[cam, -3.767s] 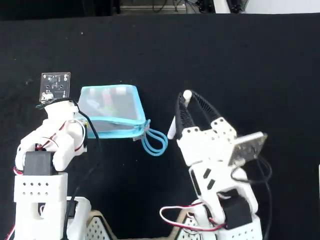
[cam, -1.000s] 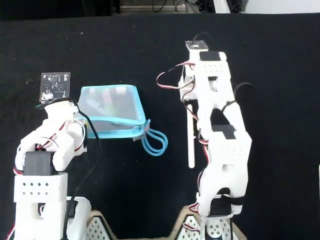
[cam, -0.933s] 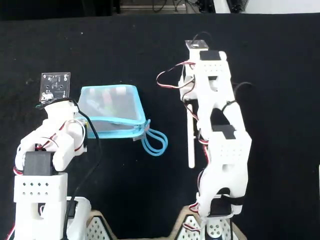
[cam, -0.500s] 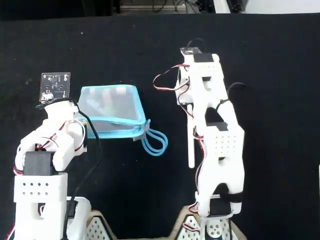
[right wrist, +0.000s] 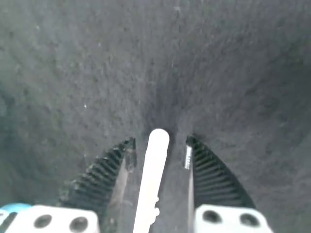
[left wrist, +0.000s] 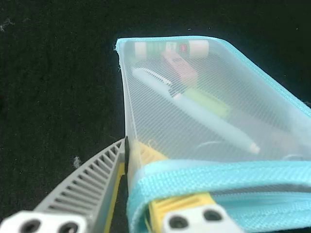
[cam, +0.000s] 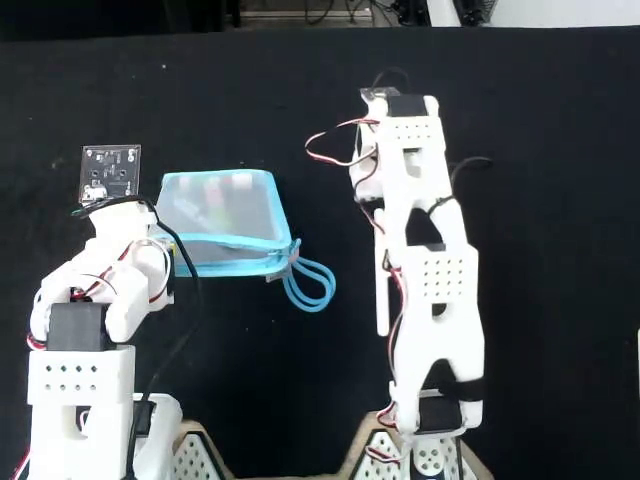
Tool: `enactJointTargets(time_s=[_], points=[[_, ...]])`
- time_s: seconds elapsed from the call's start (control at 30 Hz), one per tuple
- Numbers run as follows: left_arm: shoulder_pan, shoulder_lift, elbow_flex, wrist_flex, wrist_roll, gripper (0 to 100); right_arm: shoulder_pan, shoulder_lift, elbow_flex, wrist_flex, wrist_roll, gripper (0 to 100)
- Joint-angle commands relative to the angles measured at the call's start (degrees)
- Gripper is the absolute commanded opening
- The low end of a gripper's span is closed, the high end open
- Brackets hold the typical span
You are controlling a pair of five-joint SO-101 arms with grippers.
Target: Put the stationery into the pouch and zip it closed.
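Right wrist view: right jaws spread astride white pen (right wrist: 151,179), contact unclear. Judged light, rigid, slick; take mid-barrel. Soft pouch (cam: 225,218) at its 9 o'clock, left jaws pinching rim.

A black cloth covers the surface (cam: 560,150) from side to side. It is matte and takes the room's light evenly. In the right wrist view the cloth looks felt-like, its nap mottled grey and dotted with pale lint (right wrist: 85,105) (a small white speck (left wrist: 76,161) also lies on it in the left wrist view). Beyond the far edge runs a narrow strip of room: a dark patch at the left, loose cables (cam: 395,12) near the middle, and something white (cam: 560,10) at the right, too cropped to name.
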State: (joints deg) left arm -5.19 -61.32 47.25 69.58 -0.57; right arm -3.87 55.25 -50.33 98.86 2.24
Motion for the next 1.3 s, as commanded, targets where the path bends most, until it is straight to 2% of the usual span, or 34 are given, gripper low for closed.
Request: enactJointTargets(time_s=[0.0, 0.57, 0.63, 0.73, 0.87, 1.03, 1.27], points=[[-0.57, 0.00, -0.22, -1.14, -0.35, 3, -0.35, 0.04, -4.18, 1.14, 0.35, 14.9], [-0.57, 0.00, -0.13, -1.14, -0.35, 3, -0.26, 3.21, -3.91, 1.85, 0.70, 14.6], [-0.57, 0.00, -0.13, -1.14, -0.35, 3, -0.26, 3.21, -3.91, 1.93, 0.70, 11.0], [-0.57, 0.00, -0.13, -1.14, -0.35, 3, 0.26, 3.12, -4.35, 1.93, 0.53, 0.5], [-0.57, 0.00, -0.13, -1.14, -0.35, 3, 1.58, 2.33, -4.44, 2.02, 0.35, 1.1], [-0.57, 0.00, -0.13, -1.14, -0.35, 3, 2.55, -4.18, -0.48, 2.29, 0.44, 1.0], [-0.57, 0.00, -0.22, -1.14, -0.35, 3, 1.67, -20.53, 14.37, 1.85, 0.88, 1.0]])
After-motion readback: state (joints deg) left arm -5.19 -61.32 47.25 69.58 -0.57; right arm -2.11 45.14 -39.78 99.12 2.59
